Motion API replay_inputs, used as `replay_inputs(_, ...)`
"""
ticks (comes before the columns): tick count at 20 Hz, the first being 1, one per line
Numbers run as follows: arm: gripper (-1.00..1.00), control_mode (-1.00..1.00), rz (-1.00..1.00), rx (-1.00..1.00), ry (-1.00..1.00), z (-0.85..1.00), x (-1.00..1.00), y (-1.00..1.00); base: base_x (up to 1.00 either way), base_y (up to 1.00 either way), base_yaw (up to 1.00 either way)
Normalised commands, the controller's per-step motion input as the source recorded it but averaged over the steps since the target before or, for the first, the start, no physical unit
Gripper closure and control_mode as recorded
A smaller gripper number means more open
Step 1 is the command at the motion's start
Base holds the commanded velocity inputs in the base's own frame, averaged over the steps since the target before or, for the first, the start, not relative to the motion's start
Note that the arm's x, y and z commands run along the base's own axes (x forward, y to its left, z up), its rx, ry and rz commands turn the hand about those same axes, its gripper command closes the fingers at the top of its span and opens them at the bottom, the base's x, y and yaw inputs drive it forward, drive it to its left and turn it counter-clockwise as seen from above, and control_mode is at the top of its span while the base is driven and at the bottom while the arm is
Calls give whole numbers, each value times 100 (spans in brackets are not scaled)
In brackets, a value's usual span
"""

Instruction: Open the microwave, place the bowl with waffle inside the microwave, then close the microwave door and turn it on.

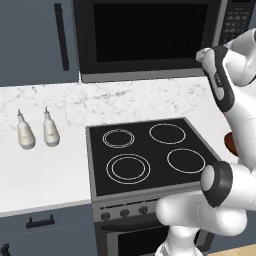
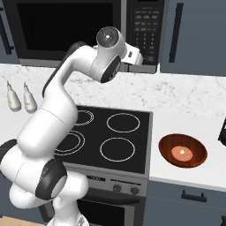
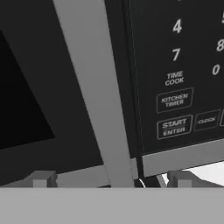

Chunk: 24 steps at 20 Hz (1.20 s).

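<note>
At the microwave door's (image 3: 89,87) right edge, the end effector (image 3: 111,178) stands spread, fingertips (image 3: 43,178) cut off low.

microwave door (image 1: 150,37): shut | bowl (image 2: 182,150): on counter right of stove | waffle (image 2: 182,152): inside bowl

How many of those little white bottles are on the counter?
2. Both small white bottles stand side by side on the white marble counter left of the black stove: one further left, one nearer the stove.
</note>
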Motion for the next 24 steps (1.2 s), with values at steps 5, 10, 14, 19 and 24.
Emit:
replay_inputs(5,-100,-100,-1,0,-2,0,56,0,0,0,0)
replay_inputs(10,-100,-100,0,0,-10,-11,59,-1,0,0,0)
replay_inputs(14,-100,-100,0,-3,-24,-48,55,21,0,0,0)
replay_inputs(19,-100,-100,0,-7,-55,-96,31,70,0,0,0)
replay_inputs(24,100,-100,-4,-8,-47,-91,68,96,0,0,0)
